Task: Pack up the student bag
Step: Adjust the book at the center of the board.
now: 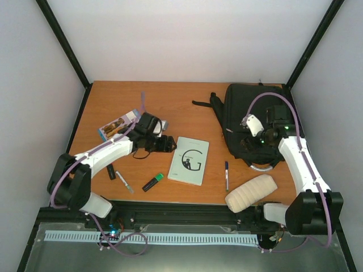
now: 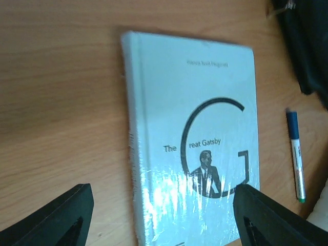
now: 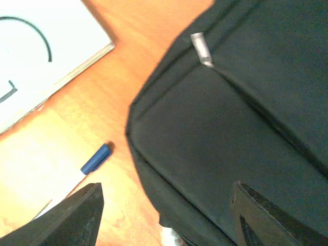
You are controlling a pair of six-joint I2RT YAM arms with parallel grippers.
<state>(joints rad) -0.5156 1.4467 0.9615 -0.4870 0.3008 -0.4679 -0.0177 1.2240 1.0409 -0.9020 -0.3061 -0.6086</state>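
Pointing rightward at left of centre in the top view, the left gripper (image 1: pixel 168 144) has jaws spread before the white plastic-wrapped hardback book (image 1: pixel 190 161), whose lower edge its wrist view cuts off. A blue-capped white marker pen (image 1: pixel 226 175) lies just right. At upper right lies the large black fabric backpack (image 1: pixel 238 110), partly hidden under the right gripper (image 3: pixel 166 207), jaws spread, dark fingers hard to distinguish from above.

Book (image 1: pixel 189 160) L of student bag (image 1: pixel 235 107) (pen (image 1: pixel 226 174) btwn them).

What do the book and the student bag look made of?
The book looks like a pale card cover wrapped in glossy clear plastic film: wrinkles and bright glare show. The student bag looks like matte black fabric, probably synthetic, with stitched seams.
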